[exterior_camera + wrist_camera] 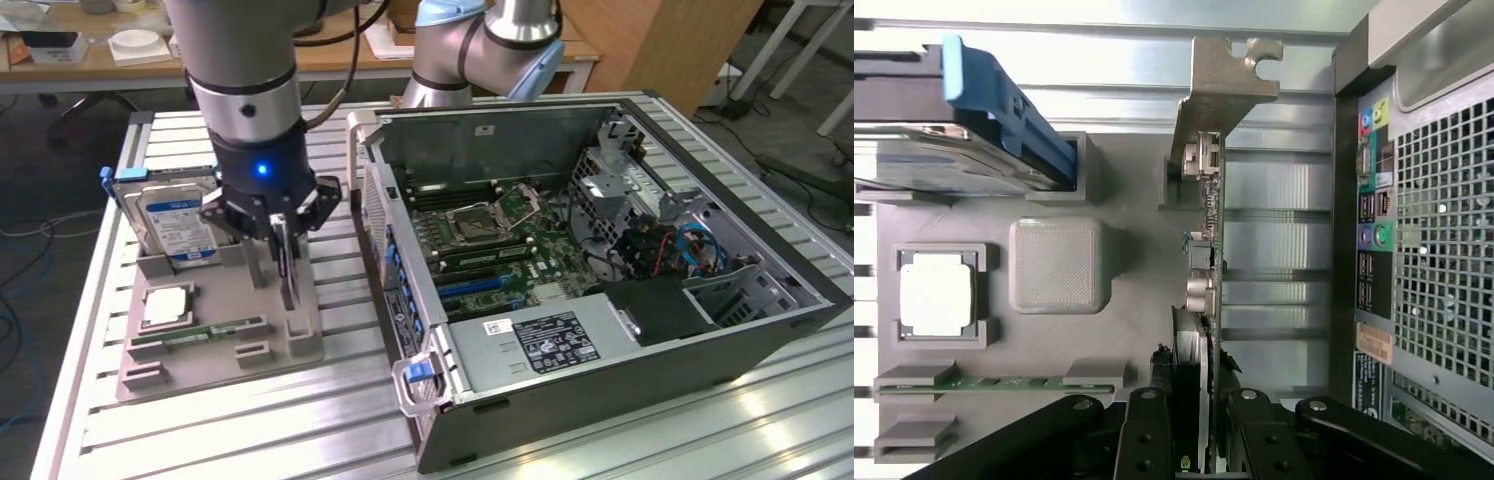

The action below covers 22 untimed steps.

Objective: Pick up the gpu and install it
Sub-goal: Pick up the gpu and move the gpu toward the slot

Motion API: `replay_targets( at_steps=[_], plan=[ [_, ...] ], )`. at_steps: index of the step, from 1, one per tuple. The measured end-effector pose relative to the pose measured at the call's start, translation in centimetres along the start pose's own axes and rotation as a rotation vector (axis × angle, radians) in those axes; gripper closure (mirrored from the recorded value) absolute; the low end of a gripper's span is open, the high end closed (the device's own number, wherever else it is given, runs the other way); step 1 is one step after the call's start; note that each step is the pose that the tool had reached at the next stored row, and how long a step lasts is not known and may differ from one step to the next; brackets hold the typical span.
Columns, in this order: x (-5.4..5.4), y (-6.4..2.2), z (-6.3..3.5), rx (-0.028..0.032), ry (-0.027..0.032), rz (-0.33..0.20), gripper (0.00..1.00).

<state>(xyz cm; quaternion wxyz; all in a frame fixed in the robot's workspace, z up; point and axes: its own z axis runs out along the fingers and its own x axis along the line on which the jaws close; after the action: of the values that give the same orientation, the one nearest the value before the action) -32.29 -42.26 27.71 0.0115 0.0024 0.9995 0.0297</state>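
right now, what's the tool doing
tool: closed on the gpu, which is held on edge just above the grey holder

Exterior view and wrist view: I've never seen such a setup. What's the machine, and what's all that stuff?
The machine is a grey robot arm with two-fingered jaws at its end. The exterior view comes from a camera off the arm; the wrist view from a camera on its wrist, looking along the jaws. On the ribbed metal table sit a grey plastic holder and an open black computer case. The holder carries a silver hard drive with a blue label, a square silver processor chip and a narrow green memory stick. The jaws are closed on a thin dark graphics card with a silvery metal bracket, held on edge just above the holder.
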Motion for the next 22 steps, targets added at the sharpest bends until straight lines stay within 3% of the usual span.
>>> replay_targets(
  at_steps=[6,12,22],
  plan=[
    [0.0,0.11,-1.92,-0.0004,0.0001,0.0,0.73],
    [0.0,0.16,-2.71,-0.002,-0.0002,0.0,0.73],
    [0.0,0.17,-3.71,-0.0263,-0.0001,0.001,0.73]
  ],
)
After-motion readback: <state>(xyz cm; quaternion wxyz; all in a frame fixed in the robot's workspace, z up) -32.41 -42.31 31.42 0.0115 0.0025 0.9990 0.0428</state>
